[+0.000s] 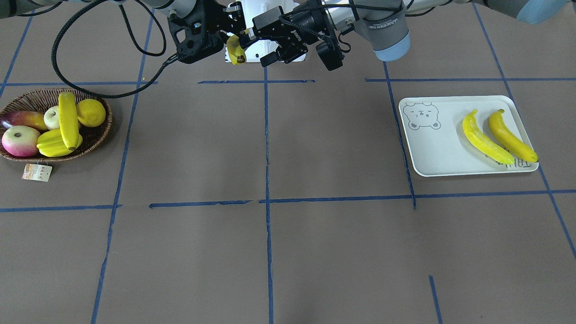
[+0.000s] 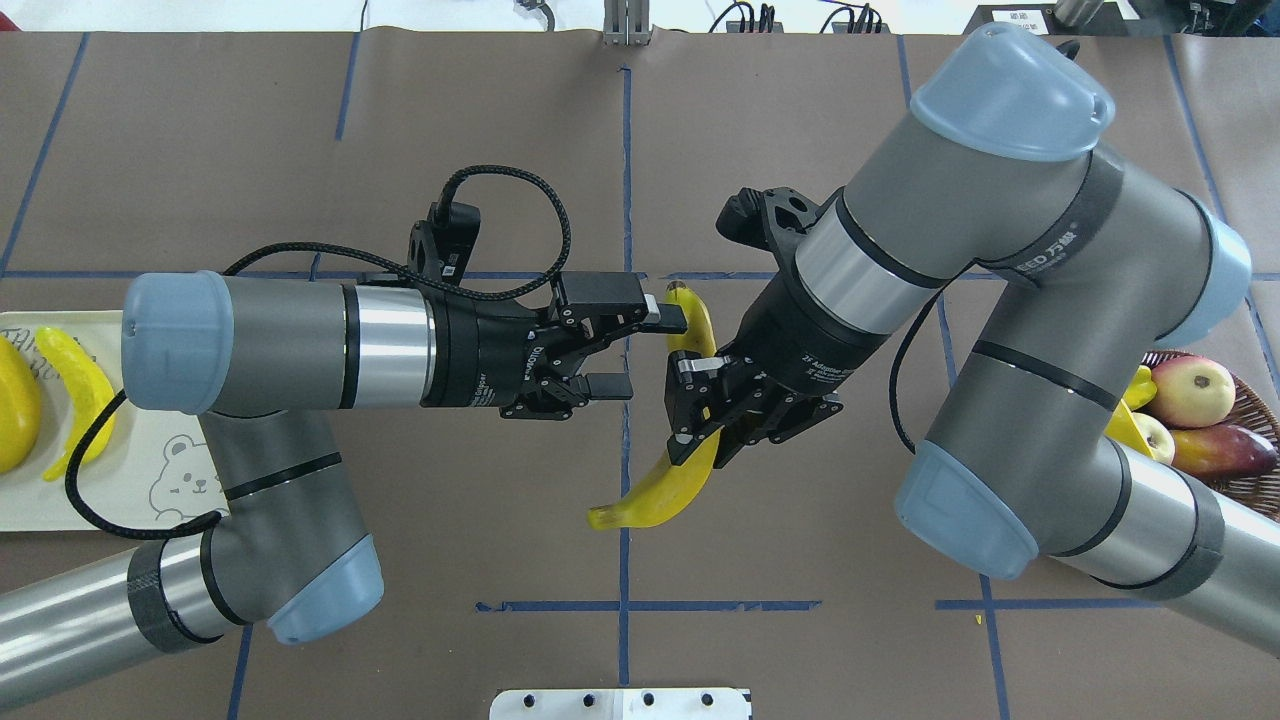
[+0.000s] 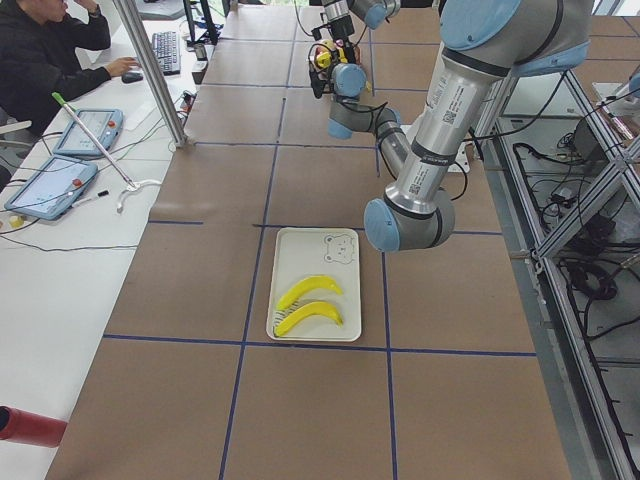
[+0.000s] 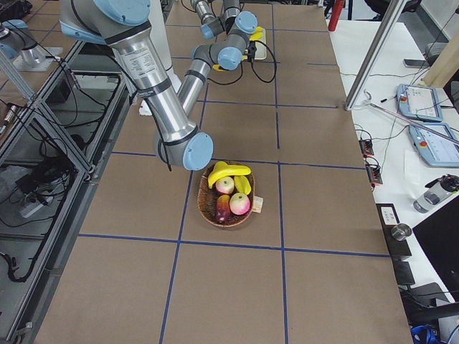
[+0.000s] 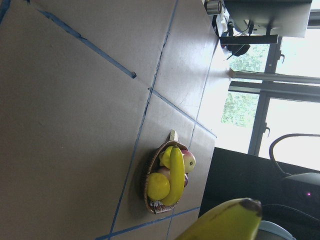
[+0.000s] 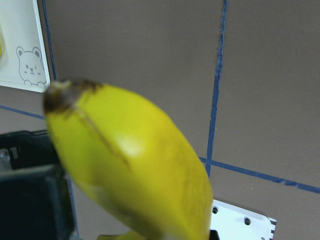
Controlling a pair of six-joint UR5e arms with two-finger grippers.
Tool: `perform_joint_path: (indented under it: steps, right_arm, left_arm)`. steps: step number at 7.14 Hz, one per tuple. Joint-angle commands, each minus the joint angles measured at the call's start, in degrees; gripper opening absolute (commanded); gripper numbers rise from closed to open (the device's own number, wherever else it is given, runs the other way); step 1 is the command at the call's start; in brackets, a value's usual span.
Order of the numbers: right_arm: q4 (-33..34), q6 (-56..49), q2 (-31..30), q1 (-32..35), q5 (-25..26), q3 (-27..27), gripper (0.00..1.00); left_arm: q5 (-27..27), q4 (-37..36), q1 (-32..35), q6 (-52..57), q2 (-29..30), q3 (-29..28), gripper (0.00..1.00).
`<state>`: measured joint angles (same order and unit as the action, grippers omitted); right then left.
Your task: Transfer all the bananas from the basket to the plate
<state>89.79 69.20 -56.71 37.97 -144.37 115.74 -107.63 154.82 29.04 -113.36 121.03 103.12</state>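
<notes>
My right gripper (image 2: 700, 410) is shut on a yellow banana (image 2: 660, 480) and holds it in the air over the table's middle. The banana fills the right wrist view (image 6: 130, 165). My left gripper (image 2: 655, 352) is open right beside the banana's upper end, its upper finger touching or nearly touching it. The wicker basket (image 1: 101, 135) holds one more banana (image 1: 68, 119). The pale plate (image 1: 432, 148) with the bear drawing holds two bananas (image 1: 486, 140) (image 1: 510, 136). The left wrist view shows the basket (image 5: 150, 197) and the held banana's tip (image 5: 225, 222).
The basket also holds an apple (image 1: 20, 140), a mango (image 1: 22, 119), a lemon (image 1: 91, 112) and a starfruit (image 1: 51, 146). Its paper tag (image 1: 37, 172) lies on the table. Both arms meet near the robot's white base (image 2: 620, 703). An operator sits at a side desk (image 3: 50, 50).
</notes>
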Motion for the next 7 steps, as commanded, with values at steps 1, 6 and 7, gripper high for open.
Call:
perform_joint_path:
  steps: [1,6,7]
  right_arm:
    - [-0.05,1.28,0.29,-0.87,0.84,0.01,0.0]
    - [-0.05,1.46,0.29,-1.23,1.11,0.28,0.0]
    - [-0.05,1.46,0.29,-1.23,1.11,0.36,0.0]
  left_arm:
    - [0.32,-0.05,-0.13,-0.02,0.43,-0.12,0.99]
    - [1.99,0.13,-0.74,-0.02,1.49,-1.17,0.99]
    - [1.99,0.13,-0.83,-0.02,1.49,-1.34,0.99]
